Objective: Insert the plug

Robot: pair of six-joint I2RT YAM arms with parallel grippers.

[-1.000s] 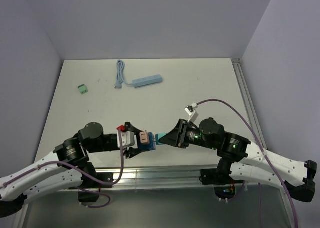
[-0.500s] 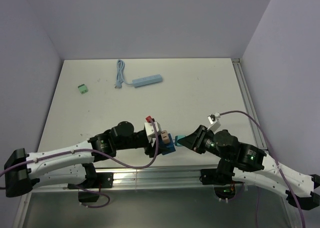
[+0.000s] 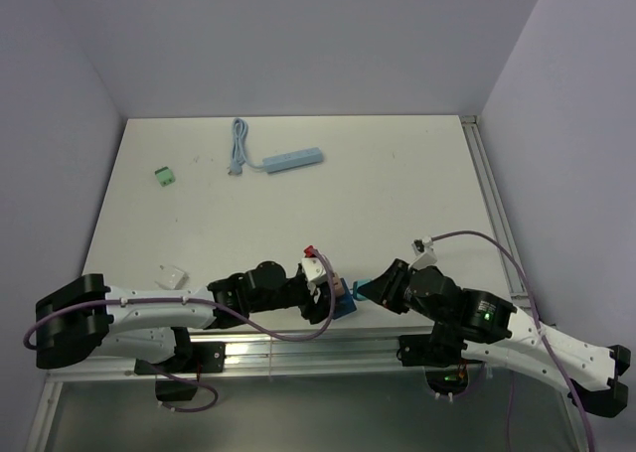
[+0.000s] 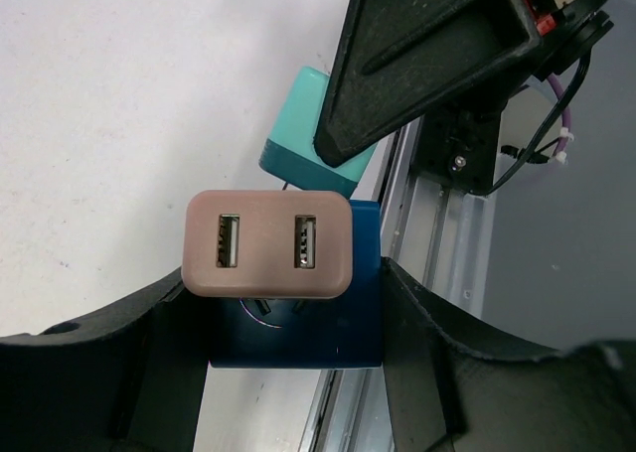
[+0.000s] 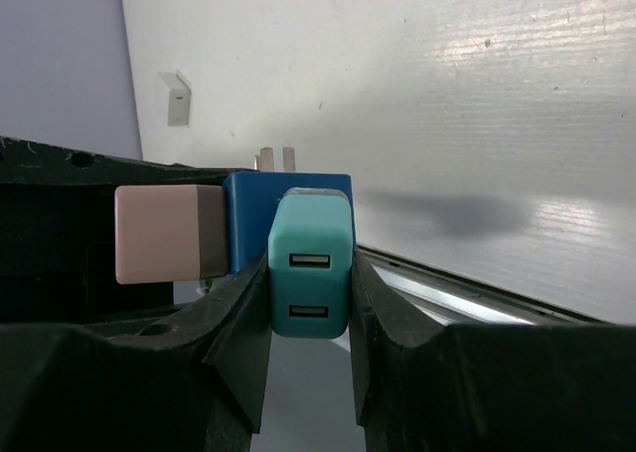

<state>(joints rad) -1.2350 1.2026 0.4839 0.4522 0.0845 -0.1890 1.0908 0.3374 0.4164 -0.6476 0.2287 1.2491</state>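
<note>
- Left jaws grip the blue block (image 4: 298,338), with a pink charger (image 4: 268,245) already in it
- Right jaws clamp the teal plug (image 5: 309,263) against the block, at the near table (image 3: 298,194) edge
- Plug looks not fully seated; the final push remains

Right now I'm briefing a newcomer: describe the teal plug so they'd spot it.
At the middle of the table's near edge, the right gripper pinches the teal plug beside a blue block. That block's pink plug differs only in colour.
</note>
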